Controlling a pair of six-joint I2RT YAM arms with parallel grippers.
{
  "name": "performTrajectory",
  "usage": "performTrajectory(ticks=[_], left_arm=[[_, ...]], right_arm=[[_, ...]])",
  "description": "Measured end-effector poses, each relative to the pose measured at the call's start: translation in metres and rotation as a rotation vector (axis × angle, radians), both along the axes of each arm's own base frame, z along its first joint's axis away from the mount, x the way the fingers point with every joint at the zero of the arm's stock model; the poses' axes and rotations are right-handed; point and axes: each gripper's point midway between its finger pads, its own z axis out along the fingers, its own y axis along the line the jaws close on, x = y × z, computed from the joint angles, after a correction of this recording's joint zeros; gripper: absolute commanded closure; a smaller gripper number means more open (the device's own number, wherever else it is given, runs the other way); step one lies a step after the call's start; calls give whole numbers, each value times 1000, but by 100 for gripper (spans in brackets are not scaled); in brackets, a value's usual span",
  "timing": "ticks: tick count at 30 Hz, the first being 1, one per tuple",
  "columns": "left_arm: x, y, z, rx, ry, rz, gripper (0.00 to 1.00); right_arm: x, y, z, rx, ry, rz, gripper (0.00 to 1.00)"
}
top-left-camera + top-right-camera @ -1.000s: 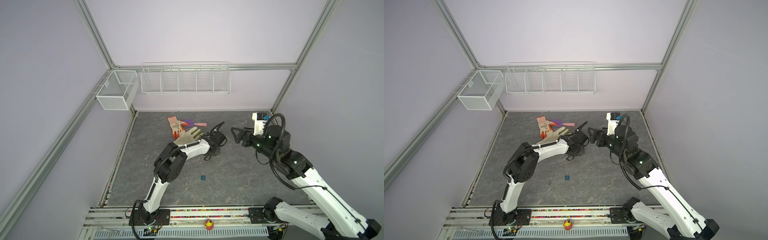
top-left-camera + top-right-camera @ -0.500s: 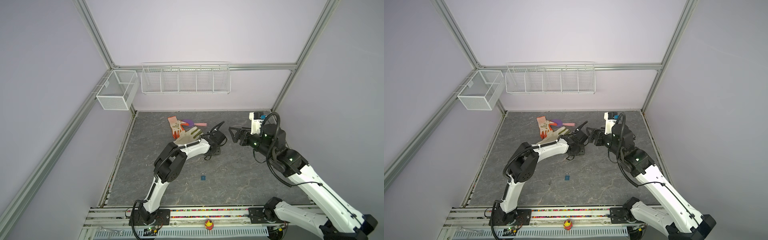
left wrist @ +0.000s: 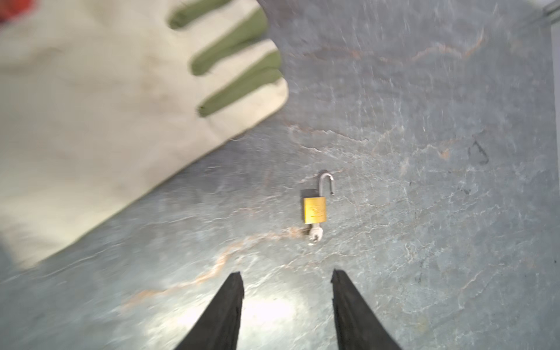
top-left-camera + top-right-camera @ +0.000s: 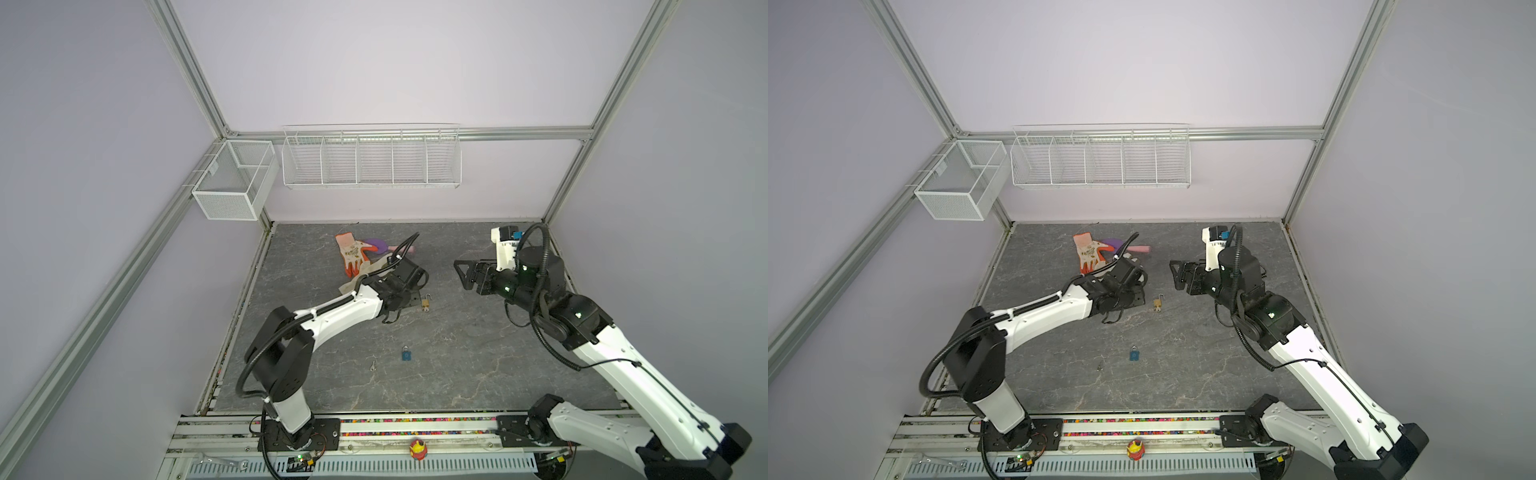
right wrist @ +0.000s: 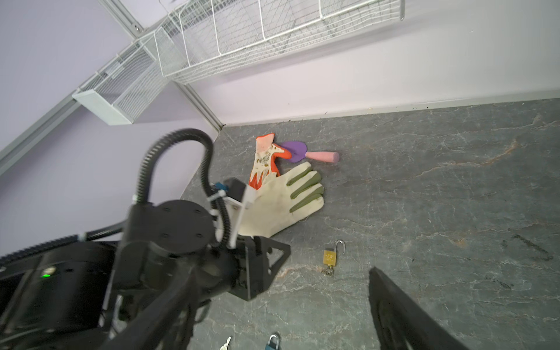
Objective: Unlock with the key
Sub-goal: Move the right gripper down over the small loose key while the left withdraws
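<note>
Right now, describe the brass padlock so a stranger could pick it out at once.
On the grey stone tabletop, look near the cream glove. The brass padlock lies there, shackle swung open and a key in its base, unlike the blue padlock.

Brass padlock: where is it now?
In both top views the brass padlock lies on the table, near its middle, just right of the open left pincer, with the cream glove back-left of it.

Padlock: brass-yellow body, silver shackle.
Key: silver.
Second padlock: blue.
Large glove: cream, olive-green finger panels.
Small glove: orange, white printed back.
Trowel: purple blade, pink handle.
Table: dark grey stone pattern, pale and rust veins.
Baskets: white wire.
Walls: lilac.
</note>
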Motion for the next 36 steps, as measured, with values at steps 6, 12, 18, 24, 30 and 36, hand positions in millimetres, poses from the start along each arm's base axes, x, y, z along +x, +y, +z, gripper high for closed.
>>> performTrajectory(ticks=[6,12,18,24,30,36], left_arm=[[-15,63,27,-9,-89,89,52],[-40,130,40,-25,-168,177,51],[-69,185,65,-83,-278,256,44],[-95,214,80,-106,-331,290,44],[-113,227,75,-96,-320,294,44],[-121,232,71,-107,-307,311,44]], right_arm=[[-15,33,-35,-80,74,119,12],[-40,94,-101,-225,195,280,12],[-86,150,-172,-397,293,416,12],[-120,184,-222,-522,339,447,12],[-130,207,-250,-587,362,433,12],[-127,219,-270,-643,376,414,12]])
